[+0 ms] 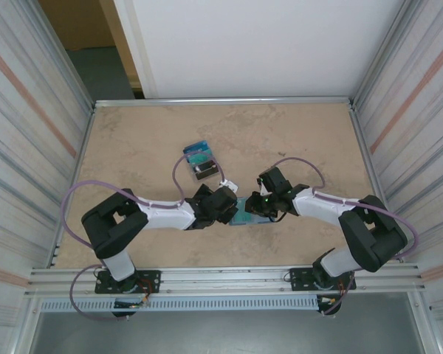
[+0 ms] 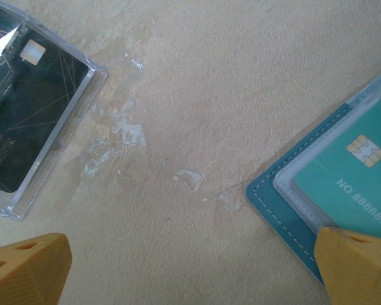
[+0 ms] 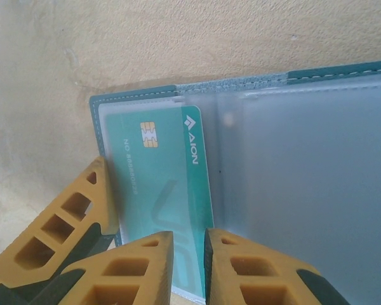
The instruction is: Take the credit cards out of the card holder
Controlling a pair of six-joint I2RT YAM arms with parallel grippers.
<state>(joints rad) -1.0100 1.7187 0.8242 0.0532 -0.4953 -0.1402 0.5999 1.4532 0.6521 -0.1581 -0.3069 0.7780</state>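
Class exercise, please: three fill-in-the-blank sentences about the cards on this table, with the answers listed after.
1. The teal credit card in the card holder bears the brand name ____.
2. Beside that name it carries a gold ____.
3. The black card lies inside a clear plastic ____.
Answers: AION, chip, case.

teal card holder [image 3: 105,101], green credit card [image 3: 165,184]
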